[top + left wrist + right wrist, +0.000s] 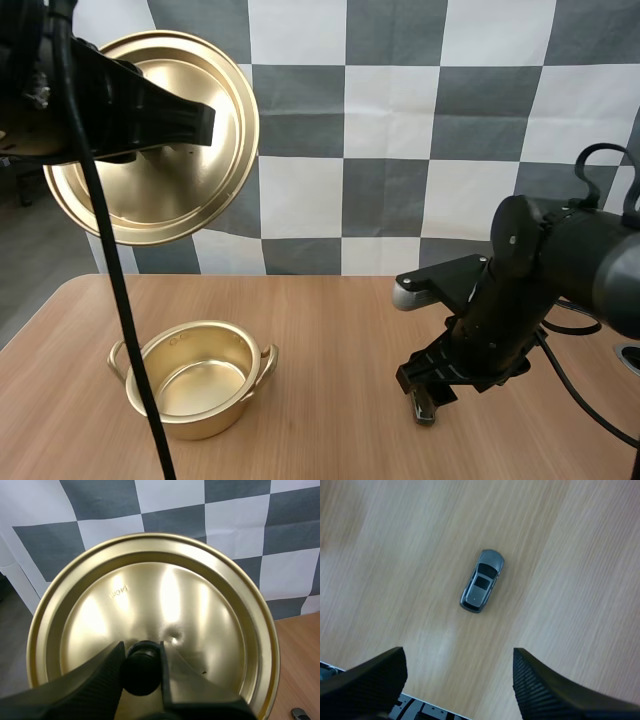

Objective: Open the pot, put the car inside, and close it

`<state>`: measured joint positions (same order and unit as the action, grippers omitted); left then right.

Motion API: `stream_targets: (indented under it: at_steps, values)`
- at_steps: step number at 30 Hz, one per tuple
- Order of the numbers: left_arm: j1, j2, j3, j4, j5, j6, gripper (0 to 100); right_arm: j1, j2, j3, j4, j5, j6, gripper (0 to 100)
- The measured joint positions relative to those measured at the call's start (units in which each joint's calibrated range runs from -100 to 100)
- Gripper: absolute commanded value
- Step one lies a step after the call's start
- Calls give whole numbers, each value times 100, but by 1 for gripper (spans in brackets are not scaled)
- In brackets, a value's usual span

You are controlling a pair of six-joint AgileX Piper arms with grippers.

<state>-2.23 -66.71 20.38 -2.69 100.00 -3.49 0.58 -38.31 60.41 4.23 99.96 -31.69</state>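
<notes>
High view: my left tool point(190, 122) holds lid point(165, 170) high and tilted, off to left, so pot point(200, 412) stands open and empty on tabletop point(340, 320), mouth free for drop; my right tool point(425, 388) low over tabletop, well apart from pot.

Left wrist view: left tool pinching lid's black knob point(142, 672); grip looks centred.

Right wrist view: right tool spread wide, nothing between; grey car point(481, 581) on tabletop beyond tips, untouched; I judge spread readied to straddle car; car lies diagonal, wrist turn likely needed.

A pale wooden table point(340, 335) stands over grey floor point(40, 280).
</notes>
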Motion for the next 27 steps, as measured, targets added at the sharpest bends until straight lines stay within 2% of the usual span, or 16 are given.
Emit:
stream_targets:
  at_steps: [10, 27]
  values:
    - [0, 0, 0, 0, 0, 0, 0, 0, 419, 0, 140, -963, -355, 100]
    - [0, -13, 0, 0, 0, 0, 0, 0, 1710, 0, 227, -1855, -485, 100]
